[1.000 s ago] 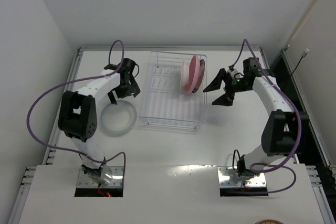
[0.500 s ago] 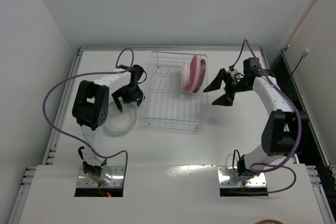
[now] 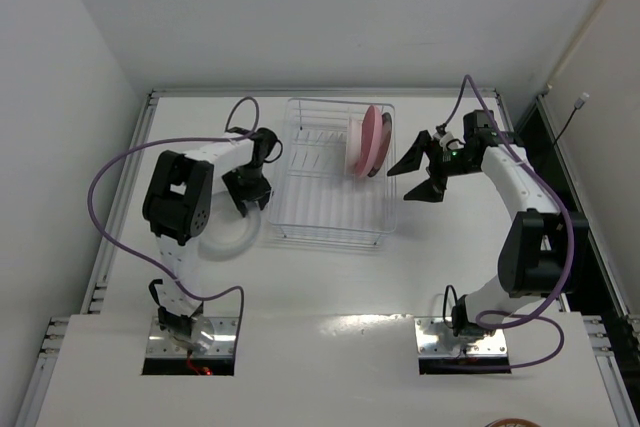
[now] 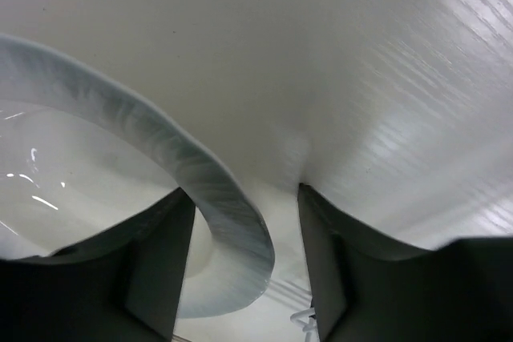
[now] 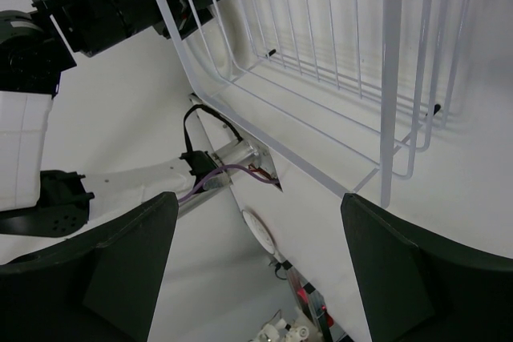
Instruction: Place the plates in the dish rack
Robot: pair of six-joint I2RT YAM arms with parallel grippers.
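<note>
Because the clear glass plate (image 3: 222, 237) is lying flat on the table (image 3: 330, 292), with nothing under it to hook, I am working it from the edge. I am holding my left gripper (image 3: 247, 193) low over the part of the rim nearest the dish rack (image 3: 326, 238). In my left wrist view the raised rim (image 4: 215, 190) is curving up between my two fingers (image 4: 156, 266). They are standing apart, one inside the rim and one outside it, and I am not yet clamping, since a gap is showing on the outer side. I judge that straddling the lip this way is giving me the only purchase a flat, slippery plate offers. Closing here should let me tip it upright for the prongs.

The rack is sitting just beside this plate. The pink plate (image 3: 371, 137) is already standing on edge at the rack's far right, with a paler one (image 3: 353, 150) just beside it. The left rows are showing free for the glass plate.

I am hovering my right gripper (image 3: 397, 184) off the rack's right side, its fingers (image 5: 120, 270) spread wide and holding nothing. From there it is looking through the wire wall, out of the left arm's way, I judge.
</note>
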